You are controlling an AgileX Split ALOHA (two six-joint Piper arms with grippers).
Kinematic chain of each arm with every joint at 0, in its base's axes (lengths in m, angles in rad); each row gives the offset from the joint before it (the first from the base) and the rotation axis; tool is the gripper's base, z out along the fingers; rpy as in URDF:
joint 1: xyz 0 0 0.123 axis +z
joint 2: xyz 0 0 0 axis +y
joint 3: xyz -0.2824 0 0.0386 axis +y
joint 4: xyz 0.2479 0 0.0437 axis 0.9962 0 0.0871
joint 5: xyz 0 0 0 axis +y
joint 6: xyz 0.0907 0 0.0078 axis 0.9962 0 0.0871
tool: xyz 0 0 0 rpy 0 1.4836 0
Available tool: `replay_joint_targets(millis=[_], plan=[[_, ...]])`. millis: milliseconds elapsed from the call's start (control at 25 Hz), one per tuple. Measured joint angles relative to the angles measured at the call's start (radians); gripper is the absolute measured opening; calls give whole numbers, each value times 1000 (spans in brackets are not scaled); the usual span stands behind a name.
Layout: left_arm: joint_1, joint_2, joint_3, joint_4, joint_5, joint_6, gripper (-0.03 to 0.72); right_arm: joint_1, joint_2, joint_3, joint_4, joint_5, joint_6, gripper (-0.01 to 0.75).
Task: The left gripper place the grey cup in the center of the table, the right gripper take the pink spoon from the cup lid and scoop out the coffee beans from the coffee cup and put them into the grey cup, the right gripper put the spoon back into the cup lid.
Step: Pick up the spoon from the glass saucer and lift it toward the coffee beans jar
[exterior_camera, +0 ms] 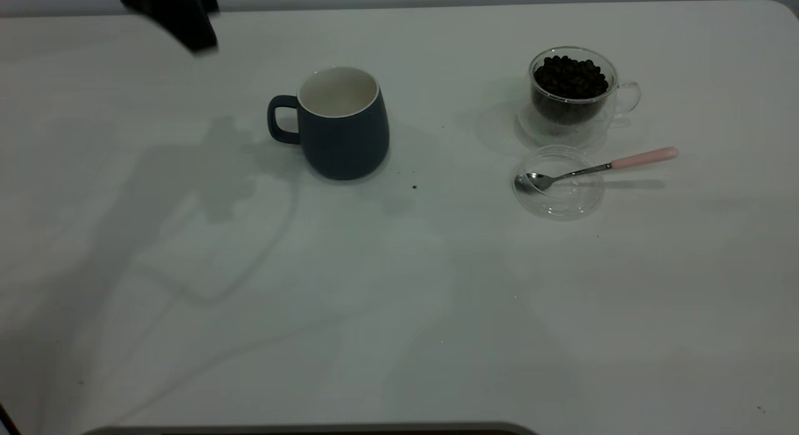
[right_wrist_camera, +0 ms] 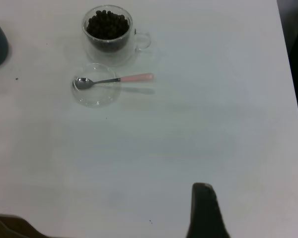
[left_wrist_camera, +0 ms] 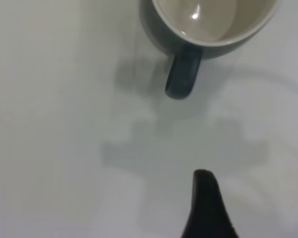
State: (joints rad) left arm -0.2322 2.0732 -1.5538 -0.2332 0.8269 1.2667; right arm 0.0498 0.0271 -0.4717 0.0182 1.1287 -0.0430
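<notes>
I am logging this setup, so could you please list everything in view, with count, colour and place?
grey cup: one, dark blue-grey with white inside, upright near the table's middle, handle toward the left arm's side, empty.
coffee cup: one, clear glass, on the right arm's side, upright.
coffee beans: one heap, dark brown, inside the coffee cup.
cup lid: one, clear, flat on the table just in front of the coffee cup.
pink spoon: one, metal bowl in the cup lid, pink handle jutting past its rim.
table: one, white.
left gripper: black, raised at the far left, away from the grey cup.
right gripper: black, only in its wrist view, well short of the pink spoon.
</notes>
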Motion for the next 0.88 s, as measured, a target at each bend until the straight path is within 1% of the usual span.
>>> replay_joint_targets(millis=[120, 240, 360, 520, 640, 760, 880], plan=[[0, -132, 0, -11, 95, -182, 567, 0, 0, 0, 0, 0, 0, 531], [0, -280, 0, -13, 215, -484, 567, 0, 0, 0, 0, 0, 0, 531], [0, -414, 0, 1, 343, -678, 567, 0, 0, 0, 0, 0, 0, 531], [0, -574, 10, 6, 343, -839, 567, 0, 0, 0, 0, -1, 0, 531], [0, -706, 63, 29, 343, -979, 567, 0, 0, 0, 0, -1, 0, 531], [0, -851, 169, 98, 343, -1082, 567, 0, 0, 0, 0, -1, 0, 531], [0, -1008, 354, 196, 343, -1180, 567, 0, 0, 0, 0, -1, 0, 531]])
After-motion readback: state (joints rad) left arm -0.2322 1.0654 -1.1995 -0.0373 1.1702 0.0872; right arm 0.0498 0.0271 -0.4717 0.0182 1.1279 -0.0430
